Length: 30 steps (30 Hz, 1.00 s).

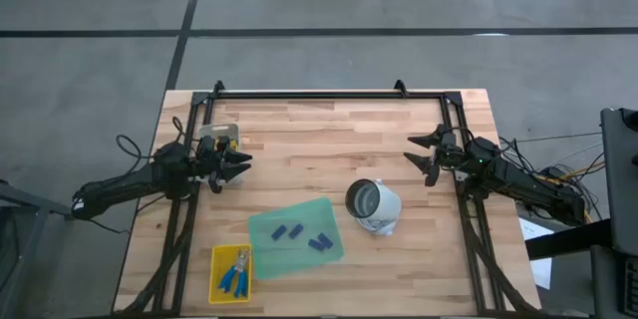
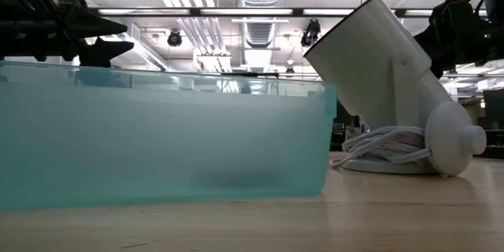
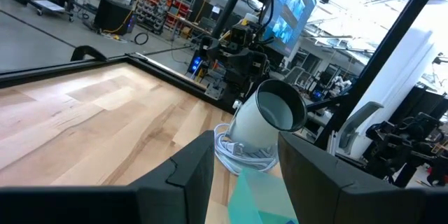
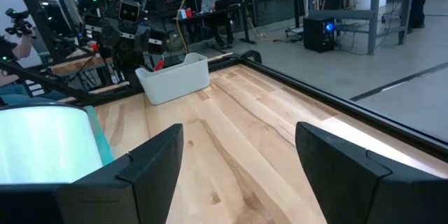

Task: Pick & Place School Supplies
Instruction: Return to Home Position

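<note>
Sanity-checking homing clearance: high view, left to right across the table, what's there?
Left end effector → translucent green bin → white corded device → right end effector. Left out: the gray bin and yellow bin, which overlap the left end effector's span.

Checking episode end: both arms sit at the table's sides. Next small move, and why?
Probably just fold both arms to rest, with no new pick. The left gripper and right gripper are open and empty at the table's sides; the blue-handled tools lie in the yellow bin and the purple-blue pieces in the green tray.
</note>
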Each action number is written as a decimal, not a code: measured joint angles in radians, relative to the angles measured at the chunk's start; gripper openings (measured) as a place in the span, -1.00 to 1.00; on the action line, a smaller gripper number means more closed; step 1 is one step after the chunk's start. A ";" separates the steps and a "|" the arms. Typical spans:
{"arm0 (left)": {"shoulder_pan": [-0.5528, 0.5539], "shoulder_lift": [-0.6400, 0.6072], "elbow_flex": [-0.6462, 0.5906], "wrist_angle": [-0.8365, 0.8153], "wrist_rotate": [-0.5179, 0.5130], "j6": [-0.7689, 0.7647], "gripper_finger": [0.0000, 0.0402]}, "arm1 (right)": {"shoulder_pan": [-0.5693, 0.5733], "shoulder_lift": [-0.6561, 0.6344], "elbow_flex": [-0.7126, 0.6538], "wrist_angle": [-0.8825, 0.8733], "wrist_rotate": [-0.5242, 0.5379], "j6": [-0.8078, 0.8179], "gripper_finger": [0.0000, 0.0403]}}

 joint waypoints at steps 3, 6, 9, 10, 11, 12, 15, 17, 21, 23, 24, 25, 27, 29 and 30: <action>0.000 0.000 0.000 0.007 0.000 0.000 -0.19 | 0.000 0.000 0.000 0.000 0.000 0.000 0.36; 0.000 0.000 0.000 0.009 0.002 0.000 -0.19 | 0.000 0.000 0.000 0.000 0.000 0.000 0.36; 0.000 0.000 0.000 0.010 0.003 0.000 -0.19 | 0.000 0.000 0.000 0.000 0.000 0.000 0.34; 0.000 0.000 0.000 0.010 0.003 0.000 -0.19 | 0.000 0.000 0.000 0.000 0.000 0.000 0.34; 0.000 0.000 0.000 0.010 0.003 0.000 -0.19 | 0.000 0.000 0.000 0.000 0.000 0.000 0.33; 0.000 0.000 0.000 0.010 0.003 0.000 -0.19 | 0.000 0.000 0.000 0.000 0.000 0.000 0.33; 0.000 0.000 0.000 0.011 0.003 0.000 -0.19 | 0.000 0.000 0.000 0.000 0.000 0.000 0.32; 0.000 0.000 0.000 0.011 0.003 0.000 -0.19 | 0.000 0.000 0.000 0.000 0.000 0.000 0.32; 0.000 0.000 0.001 0.012 0.003 0.000 -0.19 | 0.000 0.000 0.000 0.000 0.000 0.000 0.34; 0.000 0.000 0.001 0.012 0.003 0.000 -0.19 | 0.000 0.000 0.000 0.000 0.000 0.000 0.35; 0.000 0.000 0.001 0.012 0.002 0.000 -0.19 | 0.000 0.000 0.000 0.000 0.000 0.000 0.36; 0.000 0.000 0.001 0.012 0.002 0.000 -0.19 | 0.000 0.000 0.000 0.000 0.000 0.000 0.36; 0.000 0.000 0.001 0.012 0.002 0.000 -0.19 | 0.000 0.000 0.000 0.000 0.000 0.000 0.36; 0.000 0.000 0.001 0.013 0.002 0.000 -0.19 | 0.000 0.000 0.000 0.000 0.000 0.000 0.35; 0.000 0.000 0.001 0.013 0.002 0.000 -0.19 | 0.000 0.000 0.000 0.000 0.000 0.000 0.34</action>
